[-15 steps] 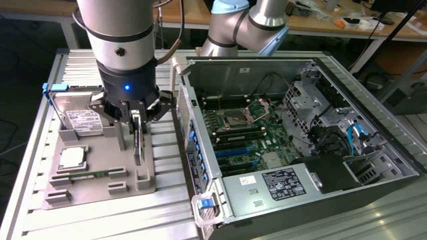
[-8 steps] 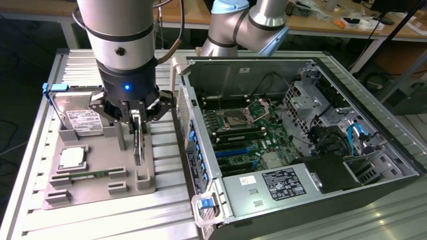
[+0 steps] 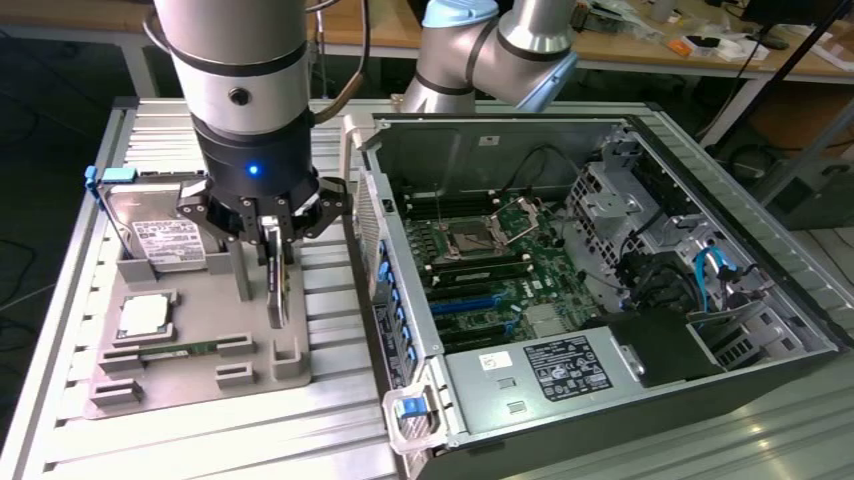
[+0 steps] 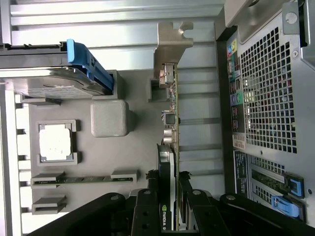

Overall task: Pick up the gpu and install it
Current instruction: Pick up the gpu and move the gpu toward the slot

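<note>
The gpu (image 3: 278, 290) is a thin dark card standing on its edge over the grey fixture tray (image 3: 174, 385), at the tray's side nearest the open computer case (image 3: 641, 400). My gripper (image 3: 276, 240) comes down on it from above, its fingers pressed against both faces of the card. In the wrist view the gpu (image 4: 170, 123) runs away from my gripper (image 4: 169, 174), and its silvery bracket (image 4: 173, 42) is at the far end. I cannot tell whether the card's lower edge still rests in the tray's holder.
On the tray lie a hard drive in a blue frame (image 3: 167, 235), a CPU (image 3: 143, 315) and a green RAM stick (image 3: 187, 350). The case lies open at the exterior view's right, showing its motherboard (image 3: 494, 260) with blue slots (image 3: 467, 300). Its perforated rear panel (image 4: 270, 98) is close beside the card.
</note>
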Controlling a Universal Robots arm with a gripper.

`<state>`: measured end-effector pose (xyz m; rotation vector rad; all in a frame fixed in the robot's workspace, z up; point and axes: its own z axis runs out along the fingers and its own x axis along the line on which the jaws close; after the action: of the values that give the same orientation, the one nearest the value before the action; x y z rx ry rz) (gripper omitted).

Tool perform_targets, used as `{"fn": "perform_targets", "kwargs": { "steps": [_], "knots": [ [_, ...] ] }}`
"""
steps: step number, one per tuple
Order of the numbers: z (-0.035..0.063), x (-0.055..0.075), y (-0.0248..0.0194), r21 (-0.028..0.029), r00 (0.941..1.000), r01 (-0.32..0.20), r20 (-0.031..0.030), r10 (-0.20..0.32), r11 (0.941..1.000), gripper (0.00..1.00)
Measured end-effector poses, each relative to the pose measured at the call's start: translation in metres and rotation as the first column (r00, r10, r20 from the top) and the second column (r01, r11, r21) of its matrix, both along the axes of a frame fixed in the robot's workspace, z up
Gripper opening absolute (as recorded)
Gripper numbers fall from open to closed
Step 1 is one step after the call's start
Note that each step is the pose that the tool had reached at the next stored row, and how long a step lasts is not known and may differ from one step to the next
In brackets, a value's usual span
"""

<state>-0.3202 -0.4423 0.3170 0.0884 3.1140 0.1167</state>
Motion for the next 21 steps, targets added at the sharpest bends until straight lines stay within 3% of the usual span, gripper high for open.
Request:
{"fn": "perform_targets", "kwargs": {
  "steps": [21],
  "knots": [
    [0.0123, 0.0, 0.0, -0.0003, 1.0, 0.0, 0.0001, 0.0, 1.0, 0.27]
  ]
}}
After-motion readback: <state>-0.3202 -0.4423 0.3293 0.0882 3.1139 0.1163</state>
